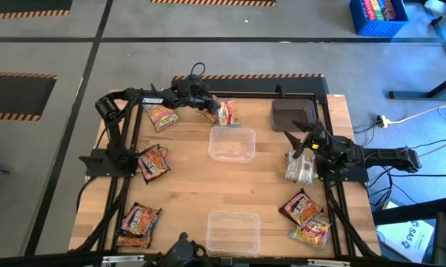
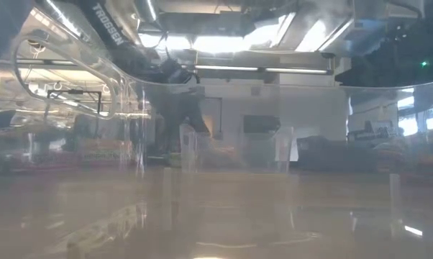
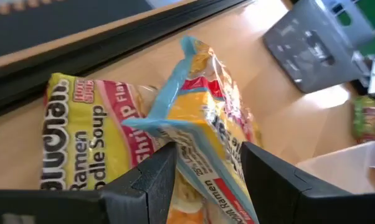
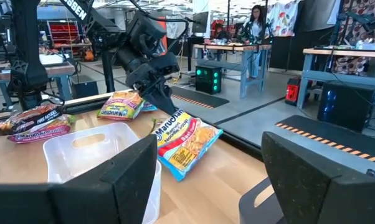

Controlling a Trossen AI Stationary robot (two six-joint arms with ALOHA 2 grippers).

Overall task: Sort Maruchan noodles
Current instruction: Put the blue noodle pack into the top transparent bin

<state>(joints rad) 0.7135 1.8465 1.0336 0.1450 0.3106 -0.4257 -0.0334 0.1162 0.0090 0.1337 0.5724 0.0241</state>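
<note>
At the table's far edge our left gripper point(image 3: 200, 168) is clenching a blue-orange noodle packet point(image 3: 203, 118), standing on edge, long axis pointing away from the fingers. Our right gripper point(image 4: 206, 180) is hanging released, empty. We are counting two clear tubs point(image 1: 232, 144).

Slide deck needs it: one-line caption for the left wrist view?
Left tool gripping a blue-and-orange ramen packet on edge, beside a yellow shrimp ramen packet lying on the wooden table.

robotics lab: hazard-striped floor point(image 1: 30, 76), benches with equipment point(image 4: 337, 59), a person point(image 4: 257, 22) beyond.
</note>
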